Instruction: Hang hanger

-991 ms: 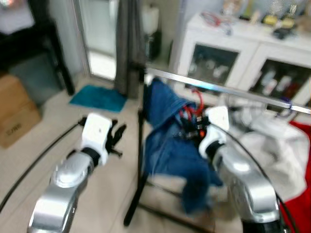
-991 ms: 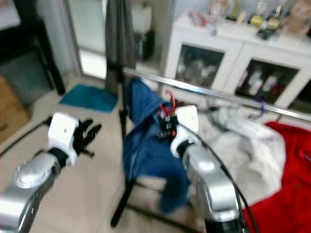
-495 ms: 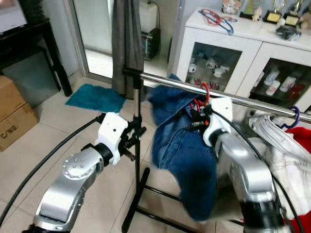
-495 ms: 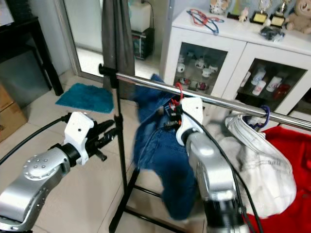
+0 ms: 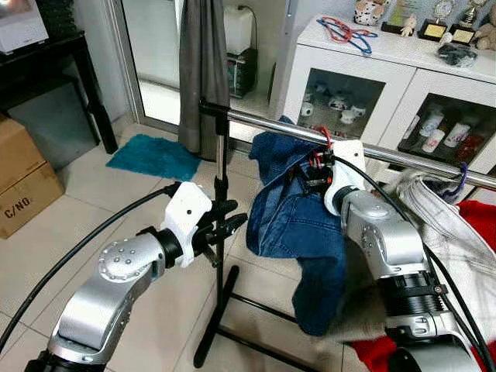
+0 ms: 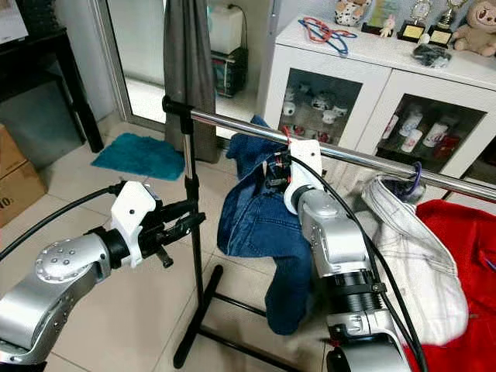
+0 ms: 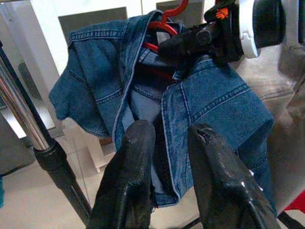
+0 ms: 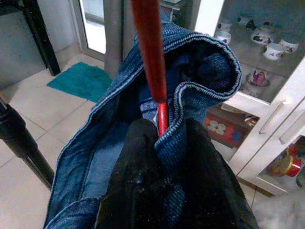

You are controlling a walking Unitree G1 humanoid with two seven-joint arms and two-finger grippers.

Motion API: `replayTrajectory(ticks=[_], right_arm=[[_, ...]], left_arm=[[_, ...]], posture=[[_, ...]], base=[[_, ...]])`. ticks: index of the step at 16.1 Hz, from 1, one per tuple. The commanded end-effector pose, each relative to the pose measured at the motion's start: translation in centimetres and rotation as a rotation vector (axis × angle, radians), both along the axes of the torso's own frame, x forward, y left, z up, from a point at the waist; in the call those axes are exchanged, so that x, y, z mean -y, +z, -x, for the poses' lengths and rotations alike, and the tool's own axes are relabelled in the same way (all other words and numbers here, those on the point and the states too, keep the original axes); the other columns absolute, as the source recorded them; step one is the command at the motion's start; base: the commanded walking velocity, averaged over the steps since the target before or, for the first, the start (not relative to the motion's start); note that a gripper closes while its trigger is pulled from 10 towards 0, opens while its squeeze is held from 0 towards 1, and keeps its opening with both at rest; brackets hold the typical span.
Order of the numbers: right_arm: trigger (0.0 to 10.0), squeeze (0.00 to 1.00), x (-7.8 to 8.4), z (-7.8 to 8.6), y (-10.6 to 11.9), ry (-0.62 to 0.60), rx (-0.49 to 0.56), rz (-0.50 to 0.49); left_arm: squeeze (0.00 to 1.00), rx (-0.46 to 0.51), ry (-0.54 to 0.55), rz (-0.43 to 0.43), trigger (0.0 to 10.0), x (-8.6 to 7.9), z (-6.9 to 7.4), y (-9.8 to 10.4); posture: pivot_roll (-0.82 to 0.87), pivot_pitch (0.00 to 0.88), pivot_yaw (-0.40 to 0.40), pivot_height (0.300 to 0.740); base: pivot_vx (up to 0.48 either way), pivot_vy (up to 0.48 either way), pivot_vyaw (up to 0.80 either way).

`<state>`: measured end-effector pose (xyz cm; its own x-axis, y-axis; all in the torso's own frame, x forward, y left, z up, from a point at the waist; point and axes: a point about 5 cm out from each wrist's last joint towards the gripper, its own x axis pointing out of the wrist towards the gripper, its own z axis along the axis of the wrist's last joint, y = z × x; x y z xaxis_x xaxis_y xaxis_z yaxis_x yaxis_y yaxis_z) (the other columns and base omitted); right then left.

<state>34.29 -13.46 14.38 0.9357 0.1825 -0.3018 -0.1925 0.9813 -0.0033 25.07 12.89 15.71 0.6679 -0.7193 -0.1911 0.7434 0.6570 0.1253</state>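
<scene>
Your right tool (image 8: 159,138) was clamped on the red hanger (image 8: 148,52), its two black fingers (image 8: 138,157) pinching the hanger's stem together with the collar of the denim jacket (image 5: 298,225) draped over it. You had it raised to the chrome rail (image 6: 232,124) of the garment rack, and the red hook (image 5: 324,138) sat right at the rail, though whether it was actually over the bar could not be told from either eye view. The jacket hung down from the tool in blue folds, beside the rack's black upright post (image 5: 219,232) (the post joins the rail at its left end).

Your left tool (image 7: 167,162) was held lower and to the left, just beside the post, pointing toward the jacket. Its fingers (image 7: 131,171) were apart with nothing between them, and its wrist camera looked straight at the denim and at the right tool gripping the hanger.

Further along the rail, on the right, a white garment (image 6: 411,240) hung from a dark hook, with red cloth (image 6: 465,256) beside it. Behind the rack stood a white glass-door cabinet (image 5: 380,85) with cups inside. A teal mat (image 5: 155,155) lay on the tiled floor by a grey curtain (image 5: 203,70), and a cardboard box (image 5: 23,182) sat at far left.
</scene>
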Motion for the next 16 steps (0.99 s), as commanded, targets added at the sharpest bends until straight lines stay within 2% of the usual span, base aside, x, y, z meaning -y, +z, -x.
replayTrajectory(ticks=[1,2,3,6,9,11,13,14,16], right_arm=[[10.0,0.00,0.6,-0.1,-0.5,-0.019,-0.038,0.009],[10.0,1.00,0.6,1.2,0.1,0.043,-0.017,-0.039],[10.0,1.00,0.5,3.6,1.6,0.157,0.049,-0.090],[10.0,1.00,1.6,6.2,3.9,0.235,0.142,-0.136],[10.0,1.00,1.5,8.3,5.0,0.375,0.174,-0.226],[10.0,1.00,2.3,9.5,5.7,0.381,0.214,-0.234],[10.0,1.00,2.6,10.4,4.8,0.288,0.228,-0.249],[10.0,1.00,2.6,10.8,4.2,0.226,0.202,-0.292],[10.0,1.00,2.3,11.5,3.4,0.229,0.199,-0.296]], left_arm=[[0.00,0.012,-0.022,-0.001,10.0,0.3,0.2,0.3],[0.00,0.021,0.021,0.013,10.0,0.1,0.1,0.2],[0.00,0.031,0.116,0.043,10.0,-0.6,0.0,0.2],[0.00,0.030,0.188,0.071,10.0,-0.6,0.3,-0.3],[0.00,0.038,0.244,0.088,10.0,-0.8,0.2,-0.2],[0.00,0.064,0.265,0.084,10.0,-0.9,0.4,0.1],[0.00,0.068,0.270,0.089,10.0,-0.8,0.5,0.2],[0.00,0.069,0.273,0.087,10.0,-0.8,0.6,0.2],[0.00,0.072,0.267,0.082,10.0,-0.7,0.8,0.2]], posture=[[0.09,0.000,-0.073,0.740],[0.08,0.000,-0.062,0.740],[0.08,0.000,-0.059,0.740],[0.06,0.000,-0.050,0.740],[0.06,0.000,-0.054,0.740],[0.06,0.000,-0.061,0.740],[0.06,0.000,-0.064,0.740],[0.06,0.000,-0.064,0.740],[0.07,0.000,-0.068,0.740]], base=[[0.000,0.000,0.00],[0.000,0.000,0.00],[0.000,0.000,0.00],[0.000,0.000,0.00],[0.000,0.000,0.00],[0.000,0.000,0.00],[0.000,-0.386,0.00],[0.000,-0.431,0.00],[0.000,-0.433,-0.32]])
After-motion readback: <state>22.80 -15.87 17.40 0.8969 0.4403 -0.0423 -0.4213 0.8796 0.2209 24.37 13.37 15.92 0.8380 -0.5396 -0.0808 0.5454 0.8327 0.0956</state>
